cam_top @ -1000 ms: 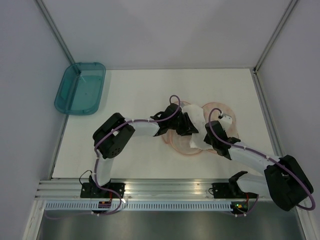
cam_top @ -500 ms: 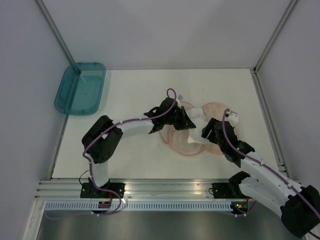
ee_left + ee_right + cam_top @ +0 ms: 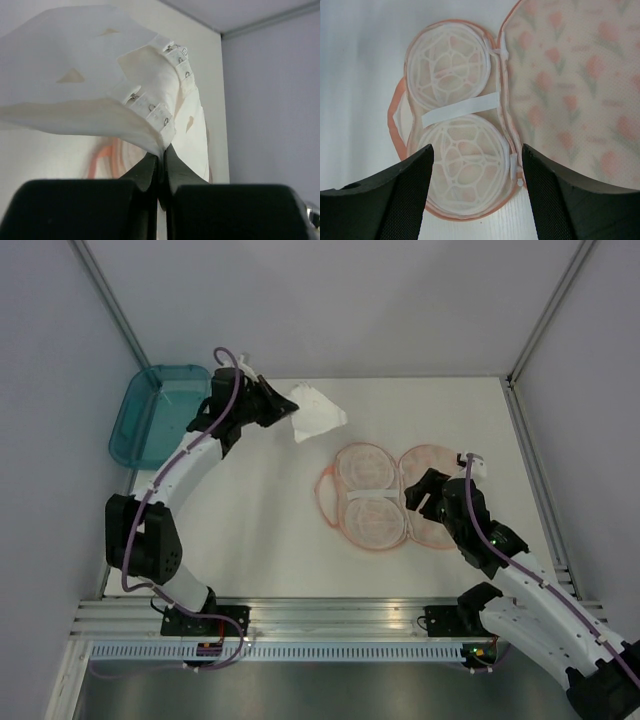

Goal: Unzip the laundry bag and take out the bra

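Note:
The laundry bag (image 3: 385, 502) lies unzipped and spread flat at mid-table, cream-peach with a pink edge. In the right wrist view its two white lattice cups (image 3: 463, 165) lie beside the tulip-print lid (image 3: 570, 85). The white bra (image 3: 316, 412) hangs in the air at the back left, clear of the bag. My left gripper (image 3: 284, 412) is shut on it; the left wrist view shows the black fingertips (image 3: 162, 156) pinching the bra (image 3: 90, 75) by its hook strip. My right gripper (image 3: 424, 497) hovers open over the bag, nothing between its fingers (image 3: 415, 170).
A teal plastic tray (image 3: 128, 425) sits at the table's back-left corner, just left of the left wrist. Grey walls close in the table on three sides. Both arm bases stand on the rail at the near edge.
The left gripper shut on the bra, lifted it out of the bag and swung it to the back left near the tray. The right gripper opened and drew back slightly.

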### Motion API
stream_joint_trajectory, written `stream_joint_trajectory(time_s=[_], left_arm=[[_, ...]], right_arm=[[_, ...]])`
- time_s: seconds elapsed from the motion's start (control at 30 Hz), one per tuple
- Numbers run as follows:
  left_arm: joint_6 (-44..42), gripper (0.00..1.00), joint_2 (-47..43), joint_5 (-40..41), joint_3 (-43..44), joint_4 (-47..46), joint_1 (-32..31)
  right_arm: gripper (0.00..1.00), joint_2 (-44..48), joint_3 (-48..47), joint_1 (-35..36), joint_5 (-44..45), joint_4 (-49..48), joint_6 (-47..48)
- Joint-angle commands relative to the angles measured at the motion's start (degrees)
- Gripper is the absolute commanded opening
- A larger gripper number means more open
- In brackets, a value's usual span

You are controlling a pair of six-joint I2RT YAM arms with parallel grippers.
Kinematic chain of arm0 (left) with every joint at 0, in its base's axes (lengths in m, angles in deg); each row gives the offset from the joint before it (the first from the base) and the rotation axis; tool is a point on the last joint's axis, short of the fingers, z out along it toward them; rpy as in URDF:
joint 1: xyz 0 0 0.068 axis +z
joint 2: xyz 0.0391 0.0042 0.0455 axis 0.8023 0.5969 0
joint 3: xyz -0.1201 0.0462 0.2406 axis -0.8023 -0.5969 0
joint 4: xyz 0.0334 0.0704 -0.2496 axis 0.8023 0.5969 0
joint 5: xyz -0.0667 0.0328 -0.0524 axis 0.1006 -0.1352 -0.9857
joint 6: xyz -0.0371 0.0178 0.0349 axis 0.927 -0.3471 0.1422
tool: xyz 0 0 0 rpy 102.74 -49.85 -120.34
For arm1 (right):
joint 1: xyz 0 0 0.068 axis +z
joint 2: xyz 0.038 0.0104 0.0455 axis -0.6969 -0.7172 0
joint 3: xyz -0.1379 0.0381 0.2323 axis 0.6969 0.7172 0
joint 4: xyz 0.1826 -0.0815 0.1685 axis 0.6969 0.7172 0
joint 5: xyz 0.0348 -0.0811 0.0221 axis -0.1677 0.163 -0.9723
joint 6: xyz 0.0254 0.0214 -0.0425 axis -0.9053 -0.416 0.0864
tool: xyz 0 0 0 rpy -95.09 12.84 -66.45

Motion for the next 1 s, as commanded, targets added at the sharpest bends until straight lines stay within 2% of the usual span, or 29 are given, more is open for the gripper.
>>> stream_joint_trajectory(time_s=[0.0,0.13,0.33,0.67,0.97], left_arm=[[-5.5,0.02,-2.8,2.7,7.0,3.9,6.2],[-5.4,0.02,-2.1,8.2,10.4,2.7,14.6],[-3.3,0.02,3.3,14.0,14.7,0.4,23.1],[-5.1,0.02,16.1,16.6,18.5,1.2,31.3],[-8.5,0.02,21.8,18.7,18.9,3.7,35.9]], right_arm=[[0.76,-0.3,0.3,-0.1,-2.4,0.4,1.7],[0.76,-1.2,1.2,-0.1,-3.7,-0.1,2.3],[0.76,-2.0,1.3,-0.1,-5.7,0.0,3.0],[0.76,-2.6,0.0,-0.1,-6.3,2.0,4.6],[0.75,-2.7,0.0,-0.1,-6.6,3.1,4.9]])
